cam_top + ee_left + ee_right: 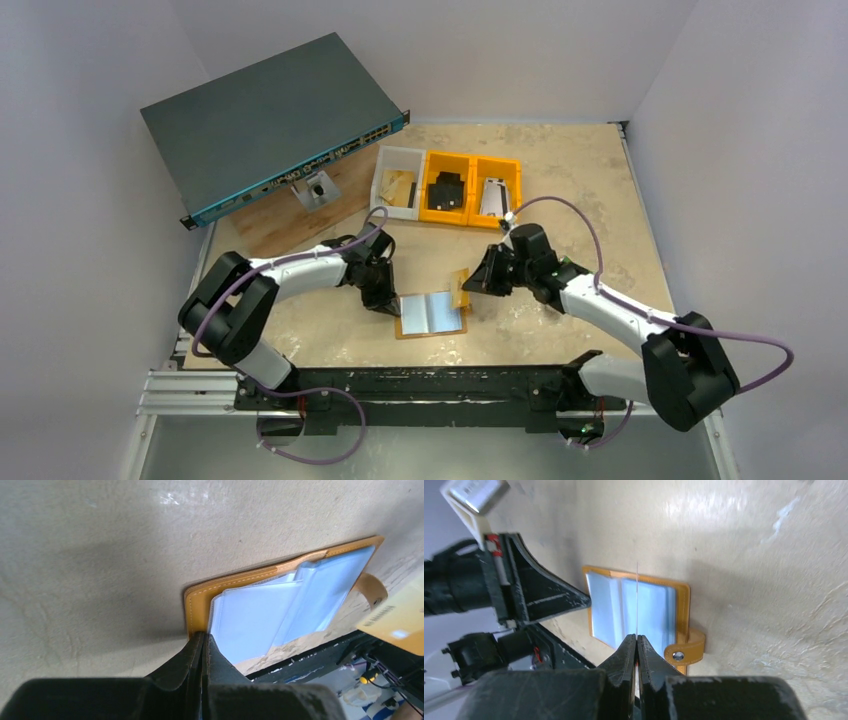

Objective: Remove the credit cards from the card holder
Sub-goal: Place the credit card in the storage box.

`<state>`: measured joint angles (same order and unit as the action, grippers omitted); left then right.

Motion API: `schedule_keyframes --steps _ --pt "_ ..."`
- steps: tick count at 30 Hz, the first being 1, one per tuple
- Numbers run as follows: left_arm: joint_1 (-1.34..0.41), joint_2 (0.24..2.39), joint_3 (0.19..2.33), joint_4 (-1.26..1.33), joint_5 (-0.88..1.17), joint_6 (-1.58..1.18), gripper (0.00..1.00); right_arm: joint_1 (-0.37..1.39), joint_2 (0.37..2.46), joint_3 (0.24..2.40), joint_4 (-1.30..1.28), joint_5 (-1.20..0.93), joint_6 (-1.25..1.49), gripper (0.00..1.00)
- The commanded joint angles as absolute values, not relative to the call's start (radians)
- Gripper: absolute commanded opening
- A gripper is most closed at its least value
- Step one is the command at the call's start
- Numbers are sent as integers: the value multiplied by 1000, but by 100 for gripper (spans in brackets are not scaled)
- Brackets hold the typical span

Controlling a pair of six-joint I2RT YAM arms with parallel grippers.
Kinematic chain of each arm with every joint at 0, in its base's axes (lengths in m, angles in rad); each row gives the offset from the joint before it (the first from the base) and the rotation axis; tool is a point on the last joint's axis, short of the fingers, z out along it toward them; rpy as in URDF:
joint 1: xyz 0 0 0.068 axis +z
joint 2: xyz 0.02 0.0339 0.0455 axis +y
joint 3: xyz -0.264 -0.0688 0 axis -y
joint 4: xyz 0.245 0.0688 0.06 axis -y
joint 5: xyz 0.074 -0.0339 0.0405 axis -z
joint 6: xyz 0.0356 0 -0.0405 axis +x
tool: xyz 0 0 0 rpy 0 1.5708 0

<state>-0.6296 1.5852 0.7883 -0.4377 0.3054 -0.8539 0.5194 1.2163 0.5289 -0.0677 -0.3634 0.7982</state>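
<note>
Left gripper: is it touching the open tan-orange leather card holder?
Touching. In the left wrist view the left gripper, shut, presses on the near edge of the tan-orange leather card holder, with no gap showing.

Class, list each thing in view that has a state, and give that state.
card holder: open, lying flat
credit card: out of the holder, held in the air
left gripper: shut, tips at the holder's edge
right gripper: shut on the credit card
</note>
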Motion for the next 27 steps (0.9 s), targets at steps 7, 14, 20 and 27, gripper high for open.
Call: schedule_keyframes --steps 7,14,20,27 --pt "-633 1479 885 -467 226 -843 0 369 1277 838 -218 -213 704 0" --pt "-634 1436 907 -467 226 -843 0 317 1399 1019 -227 -244 667 0" --pt "-631 1341 877 -467 226 -843 0 318 1510 1104 -134 -329 712 0" --pt "-591 1233 793 -467 226 -843 0 345 1687 1227 22 -422 804 0"
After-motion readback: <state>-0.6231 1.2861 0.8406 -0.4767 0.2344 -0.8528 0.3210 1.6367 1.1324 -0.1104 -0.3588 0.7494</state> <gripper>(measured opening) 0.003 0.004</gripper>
